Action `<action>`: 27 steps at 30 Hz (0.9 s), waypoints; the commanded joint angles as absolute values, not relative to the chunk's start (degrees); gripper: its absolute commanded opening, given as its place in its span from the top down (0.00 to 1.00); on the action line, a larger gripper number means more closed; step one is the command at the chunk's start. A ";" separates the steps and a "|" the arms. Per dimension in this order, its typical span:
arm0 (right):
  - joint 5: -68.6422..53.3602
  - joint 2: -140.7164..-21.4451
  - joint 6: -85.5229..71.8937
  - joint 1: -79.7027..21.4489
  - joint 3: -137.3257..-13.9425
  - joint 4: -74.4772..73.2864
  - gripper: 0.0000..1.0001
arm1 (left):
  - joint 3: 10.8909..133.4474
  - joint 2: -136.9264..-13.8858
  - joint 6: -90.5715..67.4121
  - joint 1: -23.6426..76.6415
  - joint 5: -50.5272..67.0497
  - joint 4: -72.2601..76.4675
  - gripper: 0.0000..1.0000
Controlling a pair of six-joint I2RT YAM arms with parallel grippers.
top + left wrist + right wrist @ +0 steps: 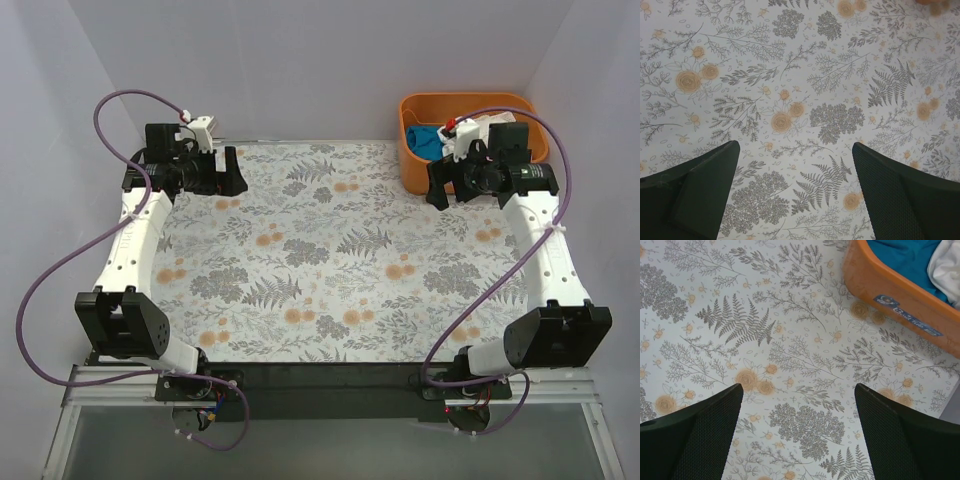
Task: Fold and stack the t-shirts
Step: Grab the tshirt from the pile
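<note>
Teal-blue cloth of one t-shirt (910, 257) lies bunched beside a white one (946, 275) inside the orange basket (865, 275) at the far right corner of the desk (330, 250). Nothing lies folded or stacked on the desk, so I judge the whole job remains. The left claw (795, 155) and right claw (797, 395) hang spread apart, empty, above the floral cover.

In the top view, the right arm (495, 170) hid part of the teal t-shirt (425, 140) inside the orange basket (468, 98). The basket label (907, 315) was too blurred to read.
</note>
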State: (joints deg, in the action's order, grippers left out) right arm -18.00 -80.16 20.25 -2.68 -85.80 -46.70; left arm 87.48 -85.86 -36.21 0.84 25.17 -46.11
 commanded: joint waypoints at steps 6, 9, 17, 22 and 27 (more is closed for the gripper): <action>-15.48 -93.57 18.20 3.50 -108.67 -45.17 0.02 | 95.36 -90.61 -35.78 1.32 29.69 -45.18 0.04; -11.35 -101.32 16.62 6.67 -122.21 -43.08 0.02 | 96.06 -91.40 -35.77 1.32 31.64 -42.81 0.04; 2.90 -119.16 14.85 9.67 -129.11 -25.08 0.02 | 99.22 -96.94 -35.25 1.32 31.55 -43.85 0.04; 5.62 -125.67 14.94 10.20 -129.46 -16.73 0.02 | 100.37 -99.84 -34.54 1.32 29.97 -45.44 0.04; 5.01 -132.87 16.17 10.28 -130.96 -11.79 0.02 | 102.30 -104.75 -34.54 1.32 29.53 -47.45 0.04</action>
State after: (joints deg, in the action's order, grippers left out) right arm 3.51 -130.80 15.84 10.26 -129.49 -20.64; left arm 99.07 -102.98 -35.38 1.26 30.02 -44.99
